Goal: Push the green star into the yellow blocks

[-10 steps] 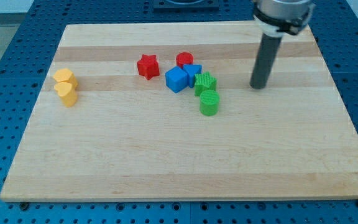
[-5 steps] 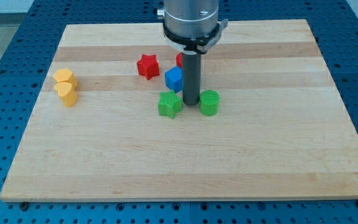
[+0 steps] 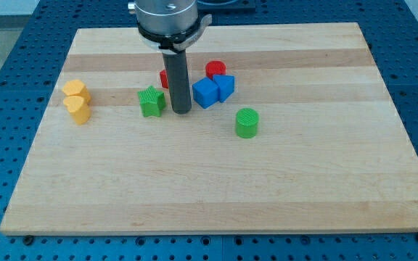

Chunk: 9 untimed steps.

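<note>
Camera view. Take the green star (image 3: 151, 101) as your reference for all positions. It lies on the wooden board (image 3: 216, 196), left of the board's centre.

The rod stands upright, and my tip (image 3: 181, 112) rests on the board just beside the star, on the star's right side in the view. You cannot confirm from this angle whether the tip touches the star or a thin gap remains. The rod carries no jaws, so there is nothing to open or close; it ends in a plain dark tip and grips nothing.

The two yellow blocks (image 3: 76, 100) sit well to the star's left, near the board's left edge. They touch each other, one toward the view's top and one toward the view's bottom. Bare board lies between them and the star.

Behind the rod, up and to the right of the star, you see a sliver of a red block (image 3: 164, 78); the rod hides most of it, so its shape cannot be read. Further right of the star, past the tip, two blue blocks (image 3: 212, 90) sit pressed together, and a red cylinder (image 3: 215, 69) touches them on their upper side. A green cylinder (image 3: 246, 122) stands alone, right of the star and lower in the view, apart from the blue pair.
</note>
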Each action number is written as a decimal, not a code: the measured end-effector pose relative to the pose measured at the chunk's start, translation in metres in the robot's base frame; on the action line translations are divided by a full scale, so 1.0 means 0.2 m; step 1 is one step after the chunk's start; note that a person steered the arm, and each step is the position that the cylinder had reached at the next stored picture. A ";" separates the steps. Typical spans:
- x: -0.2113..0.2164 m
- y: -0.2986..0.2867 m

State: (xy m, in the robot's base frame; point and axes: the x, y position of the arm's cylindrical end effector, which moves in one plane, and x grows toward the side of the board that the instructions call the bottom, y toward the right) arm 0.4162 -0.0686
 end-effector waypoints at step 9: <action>-0.15 -0.46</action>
